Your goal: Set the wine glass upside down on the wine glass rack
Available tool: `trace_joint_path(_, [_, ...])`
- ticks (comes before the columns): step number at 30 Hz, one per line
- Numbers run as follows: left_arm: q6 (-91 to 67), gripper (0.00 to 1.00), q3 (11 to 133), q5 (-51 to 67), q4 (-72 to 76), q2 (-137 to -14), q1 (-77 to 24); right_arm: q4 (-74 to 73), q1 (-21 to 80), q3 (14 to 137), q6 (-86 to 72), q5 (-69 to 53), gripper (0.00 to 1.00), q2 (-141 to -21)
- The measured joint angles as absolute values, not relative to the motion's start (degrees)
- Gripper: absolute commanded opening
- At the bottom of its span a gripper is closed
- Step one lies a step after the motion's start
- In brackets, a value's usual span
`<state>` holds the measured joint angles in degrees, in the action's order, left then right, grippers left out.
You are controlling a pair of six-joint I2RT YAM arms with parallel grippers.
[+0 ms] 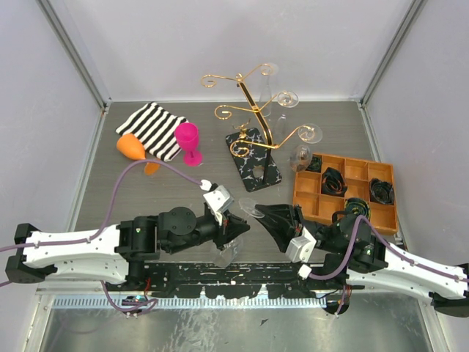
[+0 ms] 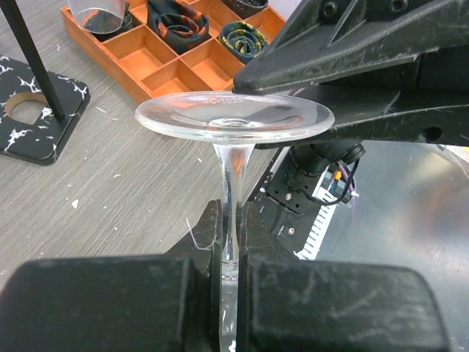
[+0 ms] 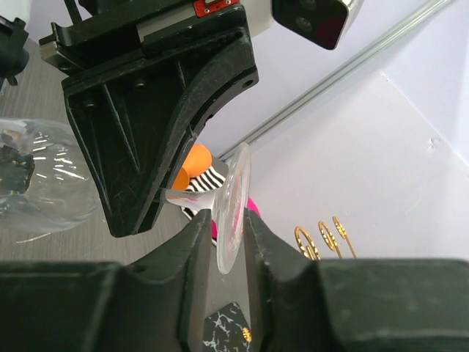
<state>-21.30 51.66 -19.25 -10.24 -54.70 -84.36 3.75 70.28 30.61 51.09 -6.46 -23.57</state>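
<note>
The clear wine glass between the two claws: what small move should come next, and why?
Probably the right claw should open wider and back off. The left claw is shut on the wine glass by its stem, while the right claw's fingers straddle the rim of its foot.

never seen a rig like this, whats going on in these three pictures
It is a robot: two arms bolted at a table's near edge, each ending in a two-finger gripper. One picture looks down from above; the other two come from a camera on each wrist. The left gripper is shut on the stem of a clear wine glass. The right gripper straddles the rim of its foot; whether it pinches is unclear. On the table stand a gold wire rack, an orange tray, a pink goblet and a striped cloth.
</note>
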Motion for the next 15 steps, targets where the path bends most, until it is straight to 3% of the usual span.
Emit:
trace_joint_path(6, [-21.71, 0.00, 51.64, -19.25, -10.74, -54.96, -84.38, 4.29, 70.28, 30.61, 51.05, -5.98, 0.51, -23.64])
trace_joint_path(15, [-21.30, 0.00, 50.72, -25.93, -15.00, -51.09, -84.42, 1.54, 70.28, 31.73, 42.92, -3.51, 0.57, -23.46])
